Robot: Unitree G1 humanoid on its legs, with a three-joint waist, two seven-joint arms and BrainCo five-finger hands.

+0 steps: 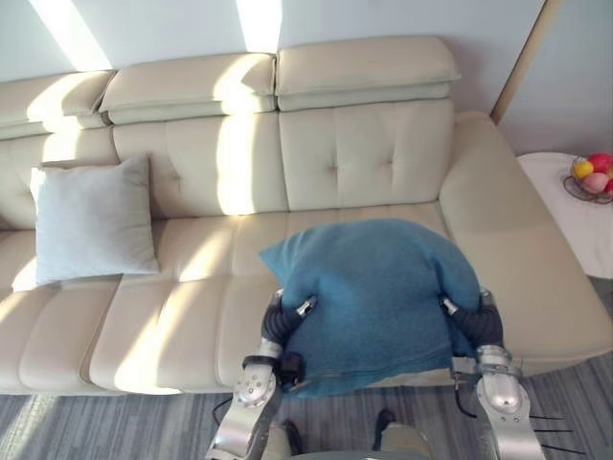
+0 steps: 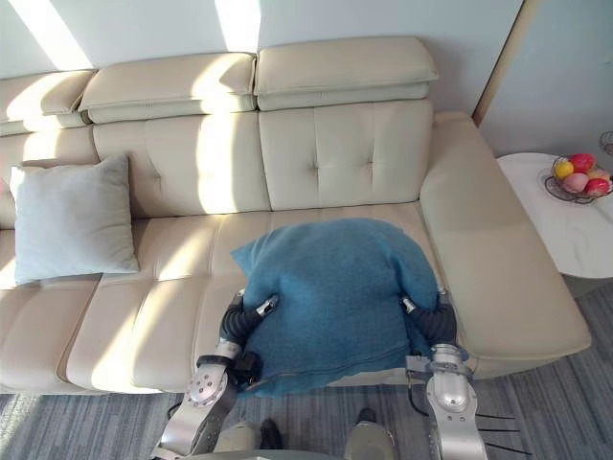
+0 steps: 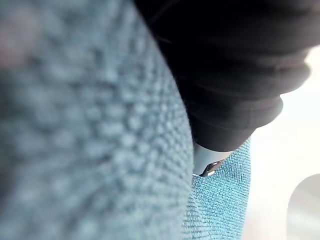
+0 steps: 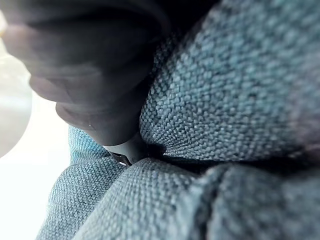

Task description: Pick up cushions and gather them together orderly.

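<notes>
Cushion grip: left hand [image 1: 286, 320] and right hand [image 1: 469, 318] pinch the blue cushion [image 1: 378, 287], thumbs on top. Pale cushion [image 1: 93, 220] leans on the sofa [image 1: 364, 153].

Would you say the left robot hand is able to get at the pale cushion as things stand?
Probably not: the left robot hand and right robot hand both grip the blue cushion, and the pale cushion leans well off to the left. The sofa seat between looks free.
</notes>
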